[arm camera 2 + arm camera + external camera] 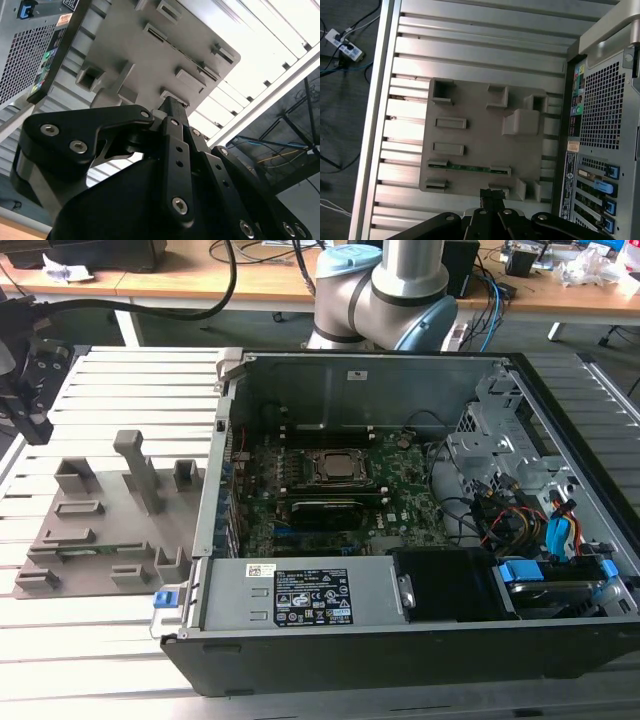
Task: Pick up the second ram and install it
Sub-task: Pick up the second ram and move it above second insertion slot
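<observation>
The second ram (pixel 468 168) is a thin green stick standing on its long edge between slotted holders of the grey holder tray (pixel 475 135). In the exterior view the ram (pixel 100 551) shows near the front of that tray (pixel 100 525). My gripper (pixel 492 196) hovers above the tray's edge, a short way off the ram and not touching it. Its black fingers are shut with nothing between them. The second wrist view looks past the gripper (pixel 172 106) down onto the tray (pixel 140 65). In the exterior view the gripper (pixel 35 425) hangs at the far left, above the slatted table.
An open computer case (pixel 400 640) stands at the exterior view's right of the tray, with the green motherboard (pixel 400 490) and its CPU socket (pixel 335 468) exposed. A tall grey post (pixel 140 470) rises from the tray. The arm's base (pixel 380 290) stands behind the case.
</observation>
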You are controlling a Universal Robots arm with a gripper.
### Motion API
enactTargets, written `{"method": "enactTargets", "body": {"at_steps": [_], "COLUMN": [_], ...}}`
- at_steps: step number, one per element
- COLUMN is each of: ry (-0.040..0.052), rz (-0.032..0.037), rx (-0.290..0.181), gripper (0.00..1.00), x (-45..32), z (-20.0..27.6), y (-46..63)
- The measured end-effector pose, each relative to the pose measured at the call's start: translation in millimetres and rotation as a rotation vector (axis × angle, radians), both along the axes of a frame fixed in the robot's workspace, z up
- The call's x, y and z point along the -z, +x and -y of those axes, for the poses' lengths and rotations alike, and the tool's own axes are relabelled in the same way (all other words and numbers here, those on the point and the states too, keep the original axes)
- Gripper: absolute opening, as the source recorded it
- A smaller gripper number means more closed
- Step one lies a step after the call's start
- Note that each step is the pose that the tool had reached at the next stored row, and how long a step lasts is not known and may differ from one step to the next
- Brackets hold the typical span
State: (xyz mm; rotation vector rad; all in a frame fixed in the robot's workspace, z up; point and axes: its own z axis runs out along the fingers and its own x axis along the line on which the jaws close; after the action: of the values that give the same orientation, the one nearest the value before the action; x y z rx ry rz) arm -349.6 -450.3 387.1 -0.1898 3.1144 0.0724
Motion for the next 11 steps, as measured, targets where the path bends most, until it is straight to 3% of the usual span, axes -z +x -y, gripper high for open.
{"method": "enactTargets", "body": {"at_steps": [11], "ry": [0.0000], "rz": [-0.0001], "rx": [-0.002], "gripper": [0.11], "x": [0.0], "z": [0.0], "y": [0.0]}}
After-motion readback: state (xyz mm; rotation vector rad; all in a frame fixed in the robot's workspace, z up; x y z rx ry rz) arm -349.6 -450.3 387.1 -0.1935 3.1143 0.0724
